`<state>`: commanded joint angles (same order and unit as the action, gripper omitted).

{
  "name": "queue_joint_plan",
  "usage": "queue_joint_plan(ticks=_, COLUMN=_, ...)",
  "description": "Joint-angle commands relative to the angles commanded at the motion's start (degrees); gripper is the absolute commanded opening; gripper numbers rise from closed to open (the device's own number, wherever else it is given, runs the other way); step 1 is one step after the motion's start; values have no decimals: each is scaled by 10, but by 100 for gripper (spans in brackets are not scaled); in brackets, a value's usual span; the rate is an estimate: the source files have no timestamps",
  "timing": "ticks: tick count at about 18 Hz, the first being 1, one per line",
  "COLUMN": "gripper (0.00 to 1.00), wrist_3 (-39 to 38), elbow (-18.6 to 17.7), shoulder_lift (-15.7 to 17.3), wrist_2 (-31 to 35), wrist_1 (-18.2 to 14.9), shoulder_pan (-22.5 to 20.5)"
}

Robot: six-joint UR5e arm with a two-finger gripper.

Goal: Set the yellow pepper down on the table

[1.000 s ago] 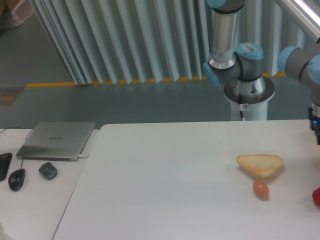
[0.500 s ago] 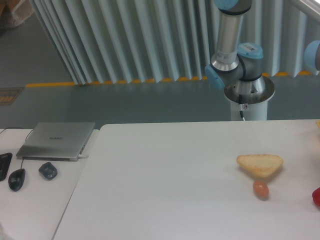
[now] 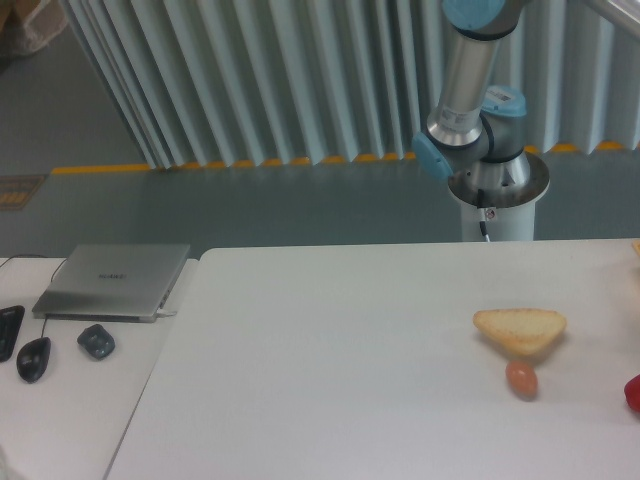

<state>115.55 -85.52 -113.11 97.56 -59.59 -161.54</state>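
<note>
Since a second ago the wrist and forearm have left the right edge; the fingers are out of frame, so their state cannot be told. Only the arm (image 3: 465, 90) shows, its column leaning slightly rightward above the base. A yellowish sliver, possibly the yellow pepper (image 3: 636, 246), touches the tabletop (image 3: 330, 370) at the right border.

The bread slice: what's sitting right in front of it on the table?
An orange-brown egg-shaped ball lies just in front of the bread slice on the table. Whatever the slice covers cannot be seen.
</note>
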Motion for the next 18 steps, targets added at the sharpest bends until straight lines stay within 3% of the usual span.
queue_joint_plan(ticks=7, gripper=100, wrist_3=97, elbow=13, shoulder_lift=-33, wrist_2=5, wrist_1=55, shoulder_pan=-8)
queue_joint_plan(ticks=12, gripper=100, wrist_3=128, elbow=39, shoulder_lift=-64, wrist_2=0, wrist_1=64, shoulder_pan=-7)
queue_joint_plan(ticks=18, gripper=100, wrist_3=148, elbow=26, shoulder_lift=-69, wrist_2=3, wrist_1=63, shoulder_pan=-8)
